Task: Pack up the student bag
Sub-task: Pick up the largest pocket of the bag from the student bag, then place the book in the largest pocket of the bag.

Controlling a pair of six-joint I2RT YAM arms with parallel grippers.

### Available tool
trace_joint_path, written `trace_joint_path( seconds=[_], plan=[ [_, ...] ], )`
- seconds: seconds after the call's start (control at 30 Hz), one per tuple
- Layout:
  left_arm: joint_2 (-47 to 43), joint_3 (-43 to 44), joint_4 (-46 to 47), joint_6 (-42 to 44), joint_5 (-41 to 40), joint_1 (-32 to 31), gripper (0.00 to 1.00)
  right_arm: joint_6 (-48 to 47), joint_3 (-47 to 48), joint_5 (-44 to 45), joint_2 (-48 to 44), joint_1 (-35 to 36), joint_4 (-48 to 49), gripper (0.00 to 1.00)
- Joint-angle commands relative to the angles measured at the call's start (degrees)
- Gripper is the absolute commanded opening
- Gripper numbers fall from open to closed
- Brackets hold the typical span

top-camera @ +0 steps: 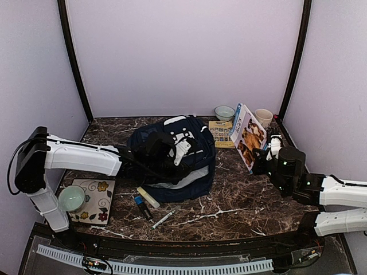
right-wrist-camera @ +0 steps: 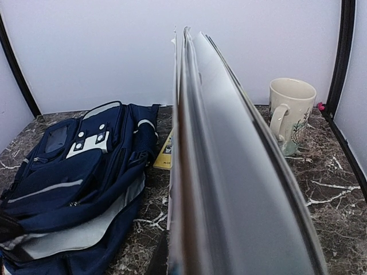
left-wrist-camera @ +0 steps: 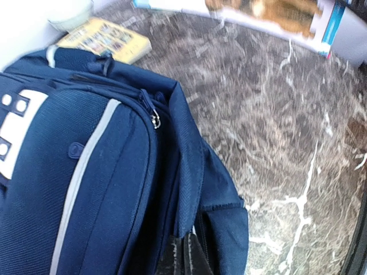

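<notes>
On veined marble [top-camera: 246, 200] slumps the student bag [top-camera: 202, 144] — navy fabric.

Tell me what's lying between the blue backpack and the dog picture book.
A flat yellow booklet lies between the student bag and the dog book; the top view shows it plainly, and the right wrist view catches its edge.

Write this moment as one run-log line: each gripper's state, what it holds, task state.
left gripper: shut on student bag edge | right gripper: shut on book, held on edge | task: book outside bag
</notes>
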Motion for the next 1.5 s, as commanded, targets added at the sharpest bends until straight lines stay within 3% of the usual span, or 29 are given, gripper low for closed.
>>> trace_joint_path(
  seconds=[0.0, 0.23, 0.5, 0.93, 1.33, 1.47],
  plan=[
    [-7.48, -1.46, 6.37, -2.04, -4.15, 0.52, 0.0, -1.01, -0.81, -0.62, -0.46, -0.05, 5.98, 0.0],
    [-10.6, -3.32, 7.98, -2.64, -2.77, 1.59, 0.0, -1.86, -2.25, -5.92, -1.69, -0.05, 8.22, 0.0],
    [-12.83, -3.33, 9.54, -2.94, 4.87, 6.37, 0.0, 0.42, -2.49, -11.65, -2.72, 0.01, 8.64, 0.0],
    [-11.99, -1.36, 15.24, -4.56, 13.61, 10.63, 0.0, 7.28, -3.16, -28.09, -1.14, 0.07, 13.3, 0.0],
    [-8.4, 3.94, 18.12, -6.83, 16.43, 10.65, 0.0, 16.67, -4.23, -35.34, 8.0, 0.35, 22.73, 0.0],
    [-7.65, 5.71, 18.45, -6.24, 14.03, 10.65, 0.0, 18.59, -3.59, -29.24, 5.19, 0.43, 15.32, 0.0]
  ],
)
